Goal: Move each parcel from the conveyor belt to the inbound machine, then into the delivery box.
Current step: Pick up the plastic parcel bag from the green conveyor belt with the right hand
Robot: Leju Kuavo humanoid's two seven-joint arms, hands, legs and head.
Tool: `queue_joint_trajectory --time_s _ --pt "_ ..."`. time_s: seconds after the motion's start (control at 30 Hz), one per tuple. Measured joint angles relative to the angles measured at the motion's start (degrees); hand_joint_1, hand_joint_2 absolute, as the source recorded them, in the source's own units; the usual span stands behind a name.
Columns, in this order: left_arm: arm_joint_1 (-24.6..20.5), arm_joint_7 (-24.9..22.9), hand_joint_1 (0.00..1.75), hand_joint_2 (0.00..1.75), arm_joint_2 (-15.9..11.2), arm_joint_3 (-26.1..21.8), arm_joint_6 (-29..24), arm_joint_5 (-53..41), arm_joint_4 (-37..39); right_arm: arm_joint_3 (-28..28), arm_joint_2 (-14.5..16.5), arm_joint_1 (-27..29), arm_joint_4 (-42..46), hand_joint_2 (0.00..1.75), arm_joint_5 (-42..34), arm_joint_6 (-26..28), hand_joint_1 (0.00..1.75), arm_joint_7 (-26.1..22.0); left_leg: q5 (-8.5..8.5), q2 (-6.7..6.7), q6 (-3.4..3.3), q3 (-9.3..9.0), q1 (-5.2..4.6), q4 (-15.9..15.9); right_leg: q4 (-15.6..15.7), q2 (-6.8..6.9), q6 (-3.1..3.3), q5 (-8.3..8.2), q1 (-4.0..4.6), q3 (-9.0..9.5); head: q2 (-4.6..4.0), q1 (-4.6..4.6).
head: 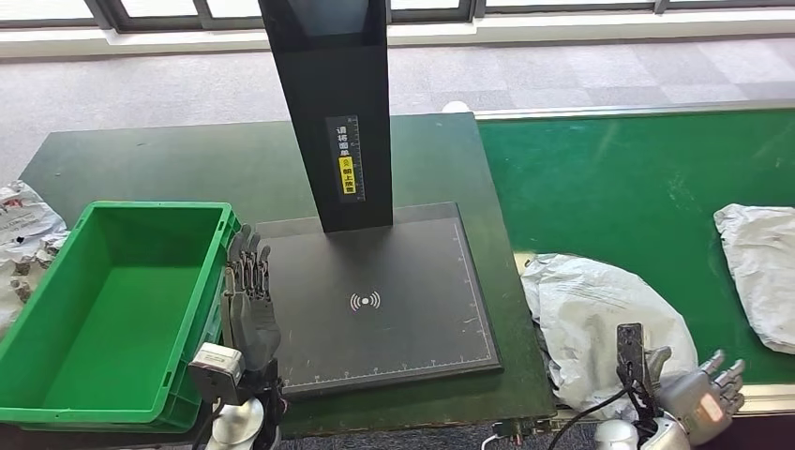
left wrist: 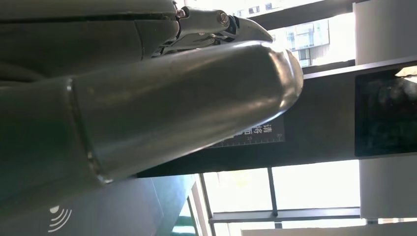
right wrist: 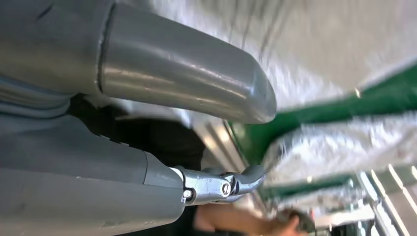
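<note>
On the green belt (head: 619,178) to your right, a crumpled white parcel (head: 600,314) lies at the near edge, your right hand (head: 708,394) just beside it, fingers spread and empty. Another parcel (head: 759,272) is cut off at the frame's edge. Your left hand (head: 251,300) hovers flat and open between the green box (head: 112,309) and the black scanner pad (head: 394,300).

Dark green table (head: 141,164) bearing green crate (head: 112,309) and black scanner pad (head: 375,291).

Grey carpet (head: 169,84) runs behind the dark green table (head: 141,169), windows (head: 56,9) along the far wall, and crumpled bags (head: 23,234) at the left edge.
</note>
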State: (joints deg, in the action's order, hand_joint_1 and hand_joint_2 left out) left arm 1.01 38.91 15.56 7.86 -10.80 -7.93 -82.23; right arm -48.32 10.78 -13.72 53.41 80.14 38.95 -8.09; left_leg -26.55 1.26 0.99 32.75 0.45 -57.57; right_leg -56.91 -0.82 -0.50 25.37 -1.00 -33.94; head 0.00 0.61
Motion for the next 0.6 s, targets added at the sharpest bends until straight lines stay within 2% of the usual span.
queue_joint_trajectory --time_s 0.13,0.23,0.5,0.6 --pt "0.0 0.0 0.00 0.00 0.0 -0.1 0.3 -0.2 0.0 0.0 -2.1 -2.1 -8.9 0.00 -7.7 -5.0 0.00 -6.8 0.01 0.00 -0.01 0.00 0.00 0.0 0.0 0.00 -0.03 -0.03 0.00 0.01 0.00 0.00" --pt "0.0 0.0 0.00 0.00 0.0 -0.1 0.3 -0.2 0.0 0.0 -2.7 -3.0 -12.3 0.00 -12.6 -4.7 0.00 -11.4 0.03 0.01 -0.02 -0.01 0.00 0.0 0.0 0.00 -0.03 -0.03 0.01 0.01 0.00 0.00" --pt "0.0 0.0 0.00 0.00 0.0 -0.2 0.3 -0.2 0.0 0.5 -3.3 -3.6 -14.8 0.00 -14.9 -3.9 0.00 -11.2 0.03 0.01 -0.02 -0.01 0.00 0.0 0.0 0.00 -0.03 -0.03 0.00 0.02 0.00 0.00" --pt "0.0 0.0 0.00 0.00 0.0 -0.2 0.3 -0.2 0.0 0.9 -3.3 -3.6 -15.0 0.00 -17.9 -1.8 0.00 -14.8 0.03 0.01 -0.03 -0.01 0.00 0.0 0.0 0.01 -0.03 -0.03 -0.02 0.02 0.00 0.00"
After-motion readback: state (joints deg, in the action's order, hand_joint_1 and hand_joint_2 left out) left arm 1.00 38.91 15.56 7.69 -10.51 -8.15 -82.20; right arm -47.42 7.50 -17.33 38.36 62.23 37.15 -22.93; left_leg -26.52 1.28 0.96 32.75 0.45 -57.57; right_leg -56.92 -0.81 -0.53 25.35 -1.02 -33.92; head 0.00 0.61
